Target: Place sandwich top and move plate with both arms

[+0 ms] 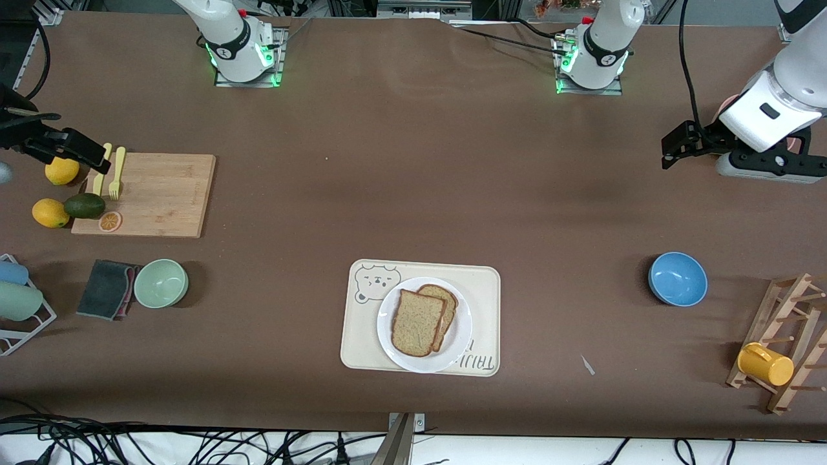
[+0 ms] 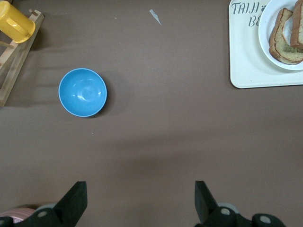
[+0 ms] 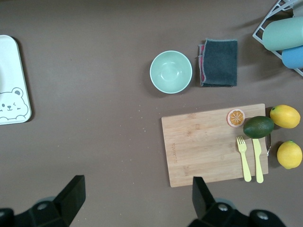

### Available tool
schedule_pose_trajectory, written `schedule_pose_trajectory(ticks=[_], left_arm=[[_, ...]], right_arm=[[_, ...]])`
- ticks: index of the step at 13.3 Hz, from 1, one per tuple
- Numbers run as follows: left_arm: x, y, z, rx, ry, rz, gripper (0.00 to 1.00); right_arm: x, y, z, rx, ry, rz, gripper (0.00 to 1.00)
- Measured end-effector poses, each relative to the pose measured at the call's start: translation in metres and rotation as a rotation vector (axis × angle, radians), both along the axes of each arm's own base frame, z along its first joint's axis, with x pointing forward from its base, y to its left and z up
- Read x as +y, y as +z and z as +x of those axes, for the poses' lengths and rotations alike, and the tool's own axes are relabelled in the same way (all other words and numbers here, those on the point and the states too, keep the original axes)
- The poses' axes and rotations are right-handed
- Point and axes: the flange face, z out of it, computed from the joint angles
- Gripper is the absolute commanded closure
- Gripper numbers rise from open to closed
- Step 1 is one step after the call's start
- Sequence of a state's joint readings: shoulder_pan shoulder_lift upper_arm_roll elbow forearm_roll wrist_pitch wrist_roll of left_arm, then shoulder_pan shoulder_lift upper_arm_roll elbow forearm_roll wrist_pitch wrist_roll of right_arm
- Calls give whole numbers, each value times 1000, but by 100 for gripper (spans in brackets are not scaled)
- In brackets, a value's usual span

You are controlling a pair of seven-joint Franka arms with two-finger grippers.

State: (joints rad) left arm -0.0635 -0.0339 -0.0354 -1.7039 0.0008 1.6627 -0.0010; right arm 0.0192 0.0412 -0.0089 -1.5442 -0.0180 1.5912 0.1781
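Table [image 1: 413,168]: sandwich top [image 1: 418,322] flat (long axis camera-ward).

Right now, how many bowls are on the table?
2. A blue bowl toward the left arm's end, and a pale green bowl beside the dark cloth toward the right arm's end.

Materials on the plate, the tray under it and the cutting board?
Plate: smooth white, looks like ceramic, possibly melamine. Tray: matte cream with a printed bear, likely plastic. Cutting board: pale wood or bamboo, with visible grain lines. Both grippers, left and right, hang open, away from them.
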Motion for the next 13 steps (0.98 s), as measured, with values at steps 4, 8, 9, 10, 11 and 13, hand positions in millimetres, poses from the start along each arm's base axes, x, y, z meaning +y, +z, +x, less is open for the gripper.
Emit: schedule_pose_trajectory(ticks=[4,8,9,10,11,13], left_arm=[[6,0,0,1,5,20,0],[7,-1,0,7,7,20,0],[7,-1,-1,12,7,21,0],[7,-1,-1,15,7,21,0],[7,-2,-1,16,7,21,0],[7,-2,-2,19,7,22,0]], right_arm=[[-1,0,0,0,-1,0,0],[-1,0,0,0,-1,0,0],[-1,0,0,0,-1,0,0],[-1,0,0,1,-1,0,0],[-1,0,0,1,-2,0,0],[-1,0,0,1,-2,0,0]])
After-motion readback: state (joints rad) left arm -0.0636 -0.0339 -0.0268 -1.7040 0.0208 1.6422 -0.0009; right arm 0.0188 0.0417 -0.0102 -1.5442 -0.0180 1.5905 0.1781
